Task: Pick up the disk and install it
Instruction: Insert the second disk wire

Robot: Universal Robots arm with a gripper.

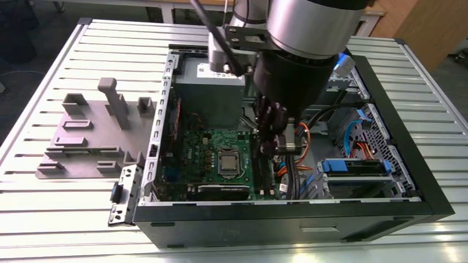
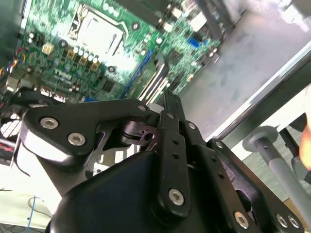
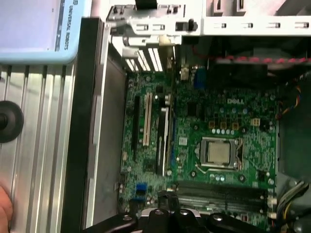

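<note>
Low at the exterior view's right, inside the open computer case [image 1: 409, 164], we see the disk [image 1: 354, 167] seated in its bay. Our gripper [image 1: 281, 143], fingers together and empty, hangs above the green motherboard [image 1: 219, 159], half hiding it.

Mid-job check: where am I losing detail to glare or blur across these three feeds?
Exterior view: the ribbed metal table glares white along its near slats. First wrist view: the pale case frame is blown out, while the green motherboard reads fairly clearly. Second wrist view: the black gripper looms sharp and close, but glare washes out the processor socket.
</note>
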